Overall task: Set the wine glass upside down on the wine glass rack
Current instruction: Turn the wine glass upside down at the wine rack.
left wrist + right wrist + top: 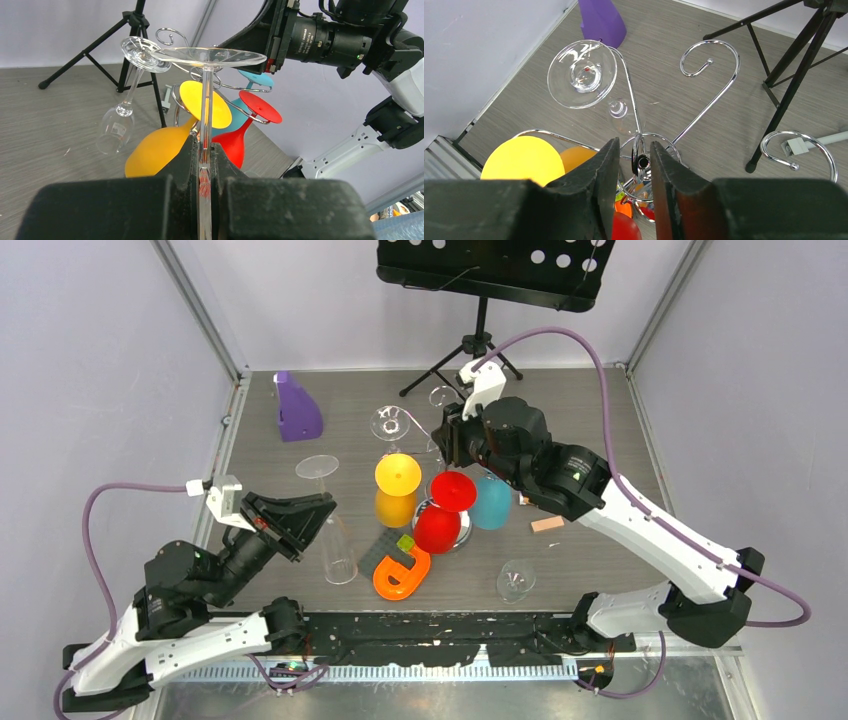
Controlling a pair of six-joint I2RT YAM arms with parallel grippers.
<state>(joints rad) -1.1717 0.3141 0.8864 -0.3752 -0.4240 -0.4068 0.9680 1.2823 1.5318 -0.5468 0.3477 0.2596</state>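
A clear wine glass [207,56] is held upside down by the left gripper [204,150]. Its thin stem is pinched between the closed fingers, the flat foot is turned upward and the bowl is carried below the fingers, well above the table [600,410]. In the top view this glass is found at about 9 o'clock from the rack [640,160], near it but apart, with none of the wire arms touched.

The rack is stood near the middle of the table. Reckoned from the top of its post in the top view, a yellow glass [397,476] is hung at 8 o'clock, a red glass [452,490] at 6 o'clock, a blue glass [490,502] at 5 o'clock and a hung clear glass [581,74] at 10 o'clock.

The right gripper [634,147] is placed over the top of the post. Its jaws are set narrow, one on each side of the chrome loop there, and a slim gap is seen; no firm grip can be made out.

A purple object [297,408] is seen at 10 o'clock on the table, a black music stand [490,270] at 12 o'clock behind it, and a loose glass [516,578] at 5 o'clock.
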